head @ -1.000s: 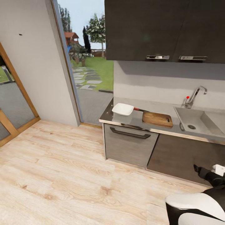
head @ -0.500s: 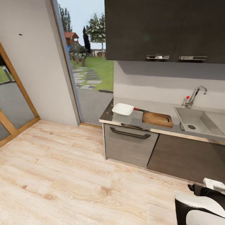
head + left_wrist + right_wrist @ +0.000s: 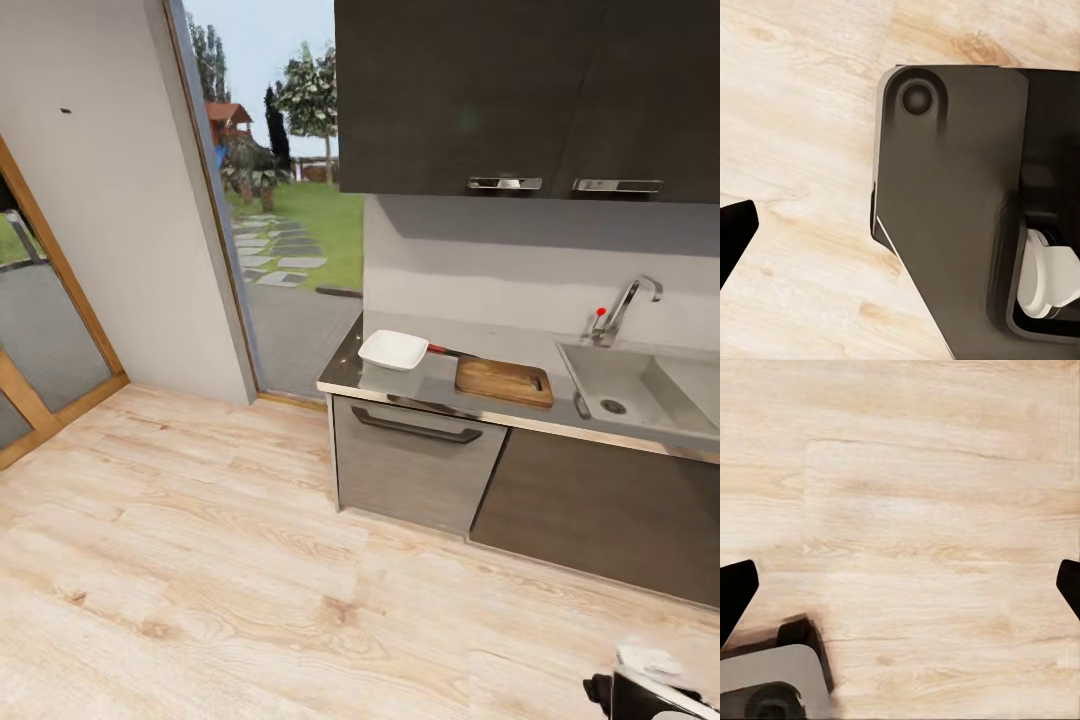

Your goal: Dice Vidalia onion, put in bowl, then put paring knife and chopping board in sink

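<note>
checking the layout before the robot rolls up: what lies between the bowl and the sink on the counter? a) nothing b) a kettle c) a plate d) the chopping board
d: in the head view the chopping board lies on the counter, with the bowl on one side and the sink on the other.

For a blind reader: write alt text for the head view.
A grey countertop carries a white bowl, a red-handled paring knife and a chopping board, beside a steel sink with faucet; wood floor in front.

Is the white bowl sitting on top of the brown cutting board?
No, the bowl sits on the countertop beside the chopping board, not on it.
</note>
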### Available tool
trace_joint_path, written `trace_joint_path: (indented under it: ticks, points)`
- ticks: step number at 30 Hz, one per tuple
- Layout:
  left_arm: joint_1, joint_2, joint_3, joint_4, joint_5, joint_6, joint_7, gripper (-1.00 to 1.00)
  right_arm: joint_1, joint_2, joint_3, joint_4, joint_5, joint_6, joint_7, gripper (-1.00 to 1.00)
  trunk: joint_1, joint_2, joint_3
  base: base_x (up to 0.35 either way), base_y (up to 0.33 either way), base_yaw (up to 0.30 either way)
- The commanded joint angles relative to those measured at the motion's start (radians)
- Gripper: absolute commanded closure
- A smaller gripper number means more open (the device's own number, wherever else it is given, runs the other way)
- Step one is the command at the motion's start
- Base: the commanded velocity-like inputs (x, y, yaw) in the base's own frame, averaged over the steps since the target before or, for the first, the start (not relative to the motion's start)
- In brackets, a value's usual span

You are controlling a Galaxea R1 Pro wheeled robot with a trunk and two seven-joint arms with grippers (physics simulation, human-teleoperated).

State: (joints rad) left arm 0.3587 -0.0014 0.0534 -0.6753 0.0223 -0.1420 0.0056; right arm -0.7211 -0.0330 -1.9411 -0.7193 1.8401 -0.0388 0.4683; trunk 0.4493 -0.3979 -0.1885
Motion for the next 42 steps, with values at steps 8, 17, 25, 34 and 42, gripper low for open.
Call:
trace_joint_path:
  ticks: [8,17,25,34,42]
  points:
    - [0.000,0.000,0.000,-0.001,0.002,-0.001,0.001,-1.00,0.043,0.006,-0.011,0.077,0.023,-0.006,-0.010,-1.00,0.001,-0.002,-0.002,0.000,0.000,0.000]
    - [0.000,0.000,0.000,-0.001,0.002,0.001,0.001,-1.00,0.206,0.089,-0.013,0.173,0.181,-0.011,-0.081,-1.00,0.001,-0.002,-0.002,0.000,0.000,0.000]
    - [0.000,0.000,0.000,-0.001,0.002,0.001,0.001,-1.00,0.302,0.115,-0.013,0.190,0.192,-0.012,-0.080,-1.00,0.001,-0.002,-0.002,0.000,0.000,0.000]
    - [0.000,0.000,0.000,0.000,0.003,0.000,0.001,-1.00,0.324,0.117,-0.012,0.207,0.195,-0.011,-0.087,-1.00,0.001,-0.002,-0.002,0.000,0.000,0.000]
    - [0.000,0.000,0.000,0.002,0.004,0.001,0.001,-1.00,0.324,0.122,-0.012,0.274,0.193,-0.011,-0.089,-1.00,0.001,-0.002,-0.002,0.000,0.000,0.000]
